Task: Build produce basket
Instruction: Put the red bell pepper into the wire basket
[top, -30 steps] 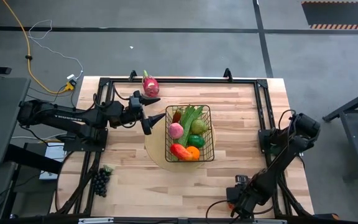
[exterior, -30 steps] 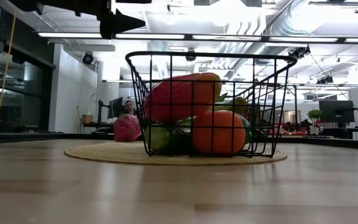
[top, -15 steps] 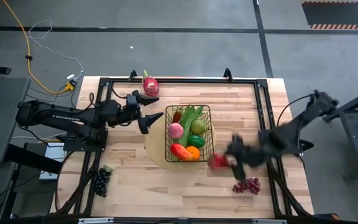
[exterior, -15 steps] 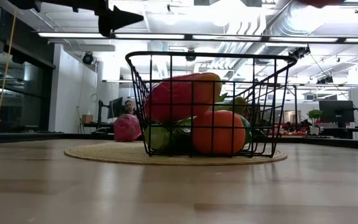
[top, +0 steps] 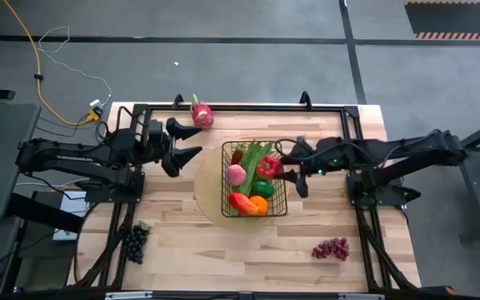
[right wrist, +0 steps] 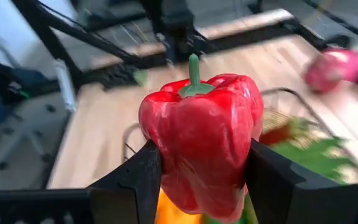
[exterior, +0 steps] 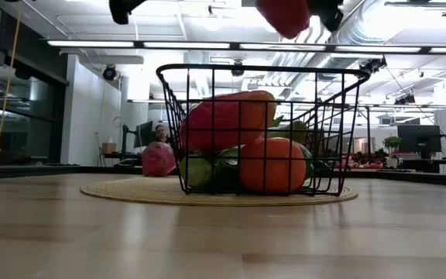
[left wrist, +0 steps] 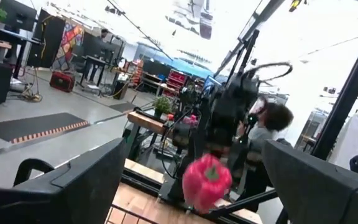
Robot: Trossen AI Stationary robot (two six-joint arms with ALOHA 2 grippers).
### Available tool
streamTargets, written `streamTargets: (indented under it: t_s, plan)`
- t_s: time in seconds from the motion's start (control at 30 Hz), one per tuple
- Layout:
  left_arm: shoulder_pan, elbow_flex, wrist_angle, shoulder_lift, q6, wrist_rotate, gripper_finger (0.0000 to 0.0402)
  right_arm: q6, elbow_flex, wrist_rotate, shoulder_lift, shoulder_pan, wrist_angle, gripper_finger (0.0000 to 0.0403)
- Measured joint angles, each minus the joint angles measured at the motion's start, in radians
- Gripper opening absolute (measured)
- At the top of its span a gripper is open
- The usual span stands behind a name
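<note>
The black wire basket (top: 282, 179) stands on a round tan mat (top: 208, 196) at mid-table. It holds produce: green pods (top: 255, 154), a pink fruit (top: 236, 174), an orange (top: 260, 205) and others. My right gripper (top: 275, 166) is shut on a red pepper (top: 265, 165) above the basket's far right part; the low view shows this pepper (exterior: 285, 15) well over the rim. My left gripper (top: 197, 142) stands open left of the basket, holding nothing. Its wrist view shows the pepper (left wrist: 206, 180) ahead. My right gripper pinches the red pepper by its two opposite side walls (right wrist: 160, 155) between the two fingers (right wrist: 143, 177). The fingers come from the table's right, slanting a little downward. The pepper is lifted clear above the basket, its green stem (right wrist: 194, 70) pointing away from the wrist.
A pink dragon fruit (top: 201, 114) lies at the far edge, left of centre. Dark grapes (top: 133, 242) lie at the near left and red grapes (top: 331, 248) at the near right. A black frame (top: 350, 133) runs round the table.
My right gripper has swung from the table's near right corner up and toward the basket, carrying the red pepper, and now hangs over it. My left gripper has drawn back toward the table's left edge and risen a little, still open.
</note>
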Motion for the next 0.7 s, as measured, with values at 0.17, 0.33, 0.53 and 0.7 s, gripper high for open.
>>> streamTargets:
  t_s: [0.17, 0.33, 0.53, 0.7]
  plan:
    - [0.000, 0.000, 0.000, -0.005, -0.001, -0.002, 0.0365, 0.033, -0.194, -0.039, -0.017, -0.044, 0.434, 0.0175]
    - [0.000, 0.000, -0.001, 0.002, -0.044, -0.005, 0.0365, 0.117, -0.297, -0.042, -0.009, -0.068, 0.648, 0.0180]
    - [0.000, 0.000, -0.011, 0.002, -0.040, -0.027, 0.0365, 0.064, -0.298, -0.042, -0.008, -0.066, 0.588, 0.0205]
    - [0.000, 0.000, -0.026, 0.002, -0.033, -0.039, 0.0365, 0.030, -0.298, -0.040, 0.010, -0.066, 0.452, 0.0212]
